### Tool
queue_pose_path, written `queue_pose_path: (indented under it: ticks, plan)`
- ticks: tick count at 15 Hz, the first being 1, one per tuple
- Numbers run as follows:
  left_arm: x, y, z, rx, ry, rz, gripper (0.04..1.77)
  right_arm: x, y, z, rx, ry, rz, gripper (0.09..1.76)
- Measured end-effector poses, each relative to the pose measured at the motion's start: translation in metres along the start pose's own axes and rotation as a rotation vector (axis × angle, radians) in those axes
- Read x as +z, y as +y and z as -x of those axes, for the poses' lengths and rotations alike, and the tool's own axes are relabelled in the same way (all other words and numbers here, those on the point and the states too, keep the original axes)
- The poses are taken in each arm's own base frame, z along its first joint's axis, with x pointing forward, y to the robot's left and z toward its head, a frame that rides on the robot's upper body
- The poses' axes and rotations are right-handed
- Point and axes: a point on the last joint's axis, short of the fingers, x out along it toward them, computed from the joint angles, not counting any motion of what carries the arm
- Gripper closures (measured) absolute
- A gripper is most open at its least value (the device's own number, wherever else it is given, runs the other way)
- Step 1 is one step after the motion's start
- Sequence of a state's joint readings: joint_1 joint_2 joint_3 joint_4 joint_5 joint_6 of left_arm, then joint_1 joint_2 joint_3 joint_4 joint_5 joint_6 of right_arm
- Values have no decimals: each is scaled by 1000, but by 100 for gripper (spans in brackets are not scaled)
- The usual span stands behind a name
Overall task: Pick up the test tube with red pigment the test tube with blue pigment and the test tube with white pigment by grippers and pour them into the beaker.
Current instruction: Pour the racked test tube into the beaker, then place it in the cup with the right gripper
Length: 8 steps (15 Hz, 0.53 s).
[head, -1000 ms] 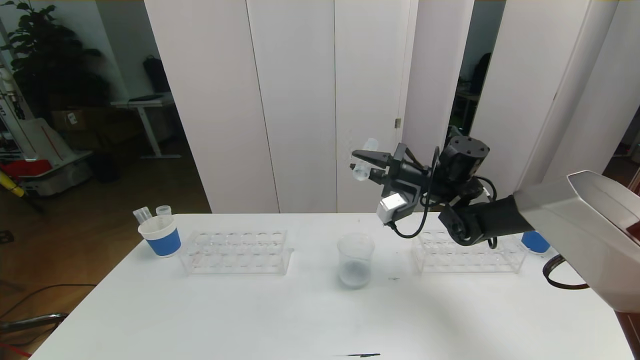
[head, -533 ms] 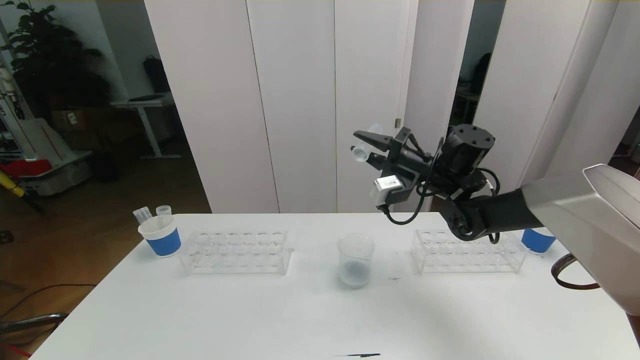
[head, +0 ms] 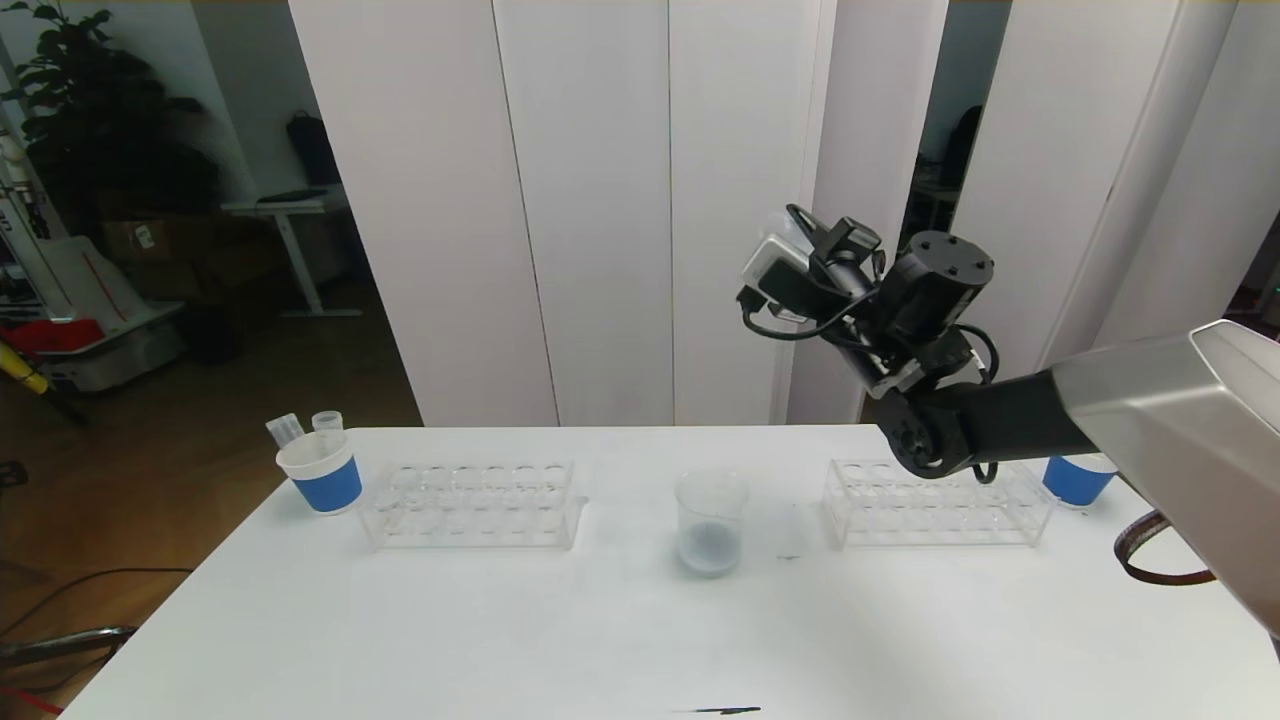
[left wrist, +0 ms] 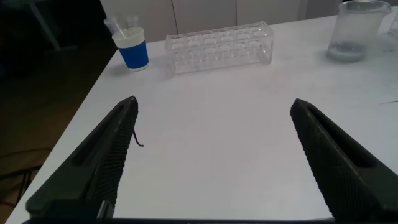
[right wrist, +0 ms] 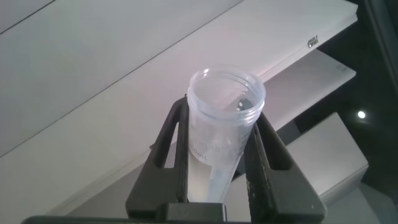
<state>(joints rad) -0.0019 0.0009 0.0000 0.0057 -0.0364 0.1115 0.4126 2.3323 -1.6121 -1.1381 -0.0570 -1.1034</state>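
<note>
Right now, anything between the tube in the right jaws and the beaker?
Nothing visible. The right gripper holds the test tube high behind the table; the beaker stands alone between the racks.

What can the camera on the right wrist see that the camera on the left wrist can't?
Only the right wrist view shows the right gripper shut on a clear test tube, open mouth toward the camera, white panels behind it.

Only the left wrist view shows the left gripper open above the white table, with a clear rack, a blue paper cup holding tubes, and the beaker with a little pale liquid at its bottom.

Shared: hardly anything; each shows its own dark fingers and clear plastic labware, but no object appears in both.
</note>
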Motion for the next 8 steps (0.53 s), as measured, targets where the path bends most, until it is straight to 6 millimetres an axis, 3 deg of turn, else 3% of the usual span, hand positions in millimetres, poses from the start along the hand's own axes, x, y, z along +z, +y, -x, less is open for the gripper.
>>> queue_pose_path:
  ticks: [8]
  plan:
    - [0,0,0,-1,0,0,6,6,-2,15,-219,345,-438,126]
